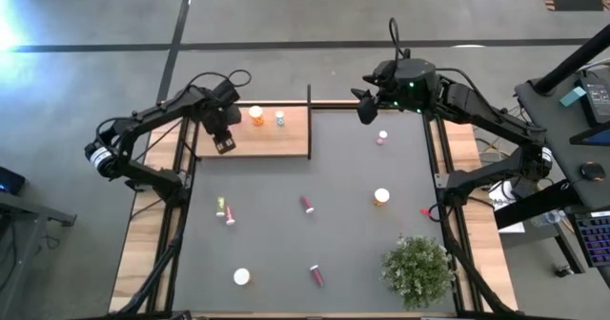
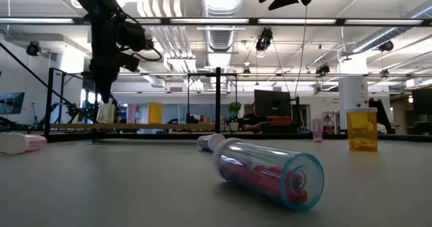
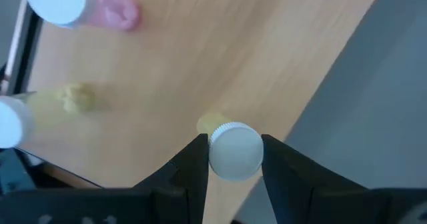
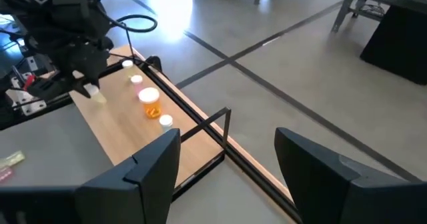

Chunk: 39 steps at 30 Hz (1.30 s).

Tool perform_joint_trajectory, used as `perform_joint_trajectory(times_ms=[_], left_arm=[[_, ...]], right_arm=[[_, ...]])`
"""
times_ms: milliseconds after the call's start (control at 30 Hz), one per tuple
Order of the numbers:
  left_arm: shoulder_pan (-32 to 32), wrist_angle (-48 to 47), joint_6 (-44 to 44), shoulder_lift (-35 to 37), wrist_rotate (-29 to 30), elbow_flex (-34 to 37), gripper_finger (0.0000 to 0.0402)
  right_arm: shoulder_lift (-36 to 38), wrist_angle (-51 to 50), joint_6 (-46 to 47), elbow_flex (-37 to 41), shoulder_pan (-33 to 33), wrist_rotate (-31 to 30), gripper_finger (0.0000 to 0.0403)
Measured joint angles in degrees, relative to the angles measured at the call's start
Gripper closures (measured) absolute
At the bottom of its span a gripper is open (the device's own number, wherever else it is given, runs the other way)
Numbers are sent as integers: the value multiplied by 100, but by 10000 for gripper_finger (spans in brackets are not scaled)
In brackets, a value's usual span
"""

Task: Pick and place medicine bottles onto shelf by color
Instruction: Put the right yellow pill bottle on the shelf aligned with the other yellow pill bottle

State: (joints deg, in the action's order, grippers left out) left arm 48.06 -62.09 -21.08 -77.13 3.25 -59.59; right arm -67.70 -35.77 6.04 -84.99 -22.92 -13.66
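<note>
Yellow-green bottle [image 3: 233,151], white-capped, is pinched upright in the left gripper [image 3: 233,159] over the wooden shelf [image 3: 267,57]; the right gripper [image 4: 227,164] hangs spread.

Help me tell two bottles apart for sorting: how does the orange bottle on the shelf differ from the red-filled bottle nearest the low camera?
The orange bottle stands upright on the shelf; the red-filled bottle lies on its side on the table. The orange bottle has an orange body; the red-filled one is clear, with red contents showing. Both are small cylinders.
</note>
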Motion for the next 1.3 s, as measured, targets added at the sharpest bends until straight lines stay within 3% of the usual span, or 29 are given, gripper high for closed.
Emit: perform_joint_trajectory(times_ms=[300, 467, 1300], left_arm=[[709, 192, -747, -41, -40, 9, 295], [988, 489, -831, -41, -353, 9, 295], [1350, 895, -781, -45, -374, 192, 295]], right_arm=[[0, -9, 98, 0, 0, 3, 170], [0, -85, 102, 0, 0, 4, 170], [0, -103, 85, 0, 0, 3, 170]])
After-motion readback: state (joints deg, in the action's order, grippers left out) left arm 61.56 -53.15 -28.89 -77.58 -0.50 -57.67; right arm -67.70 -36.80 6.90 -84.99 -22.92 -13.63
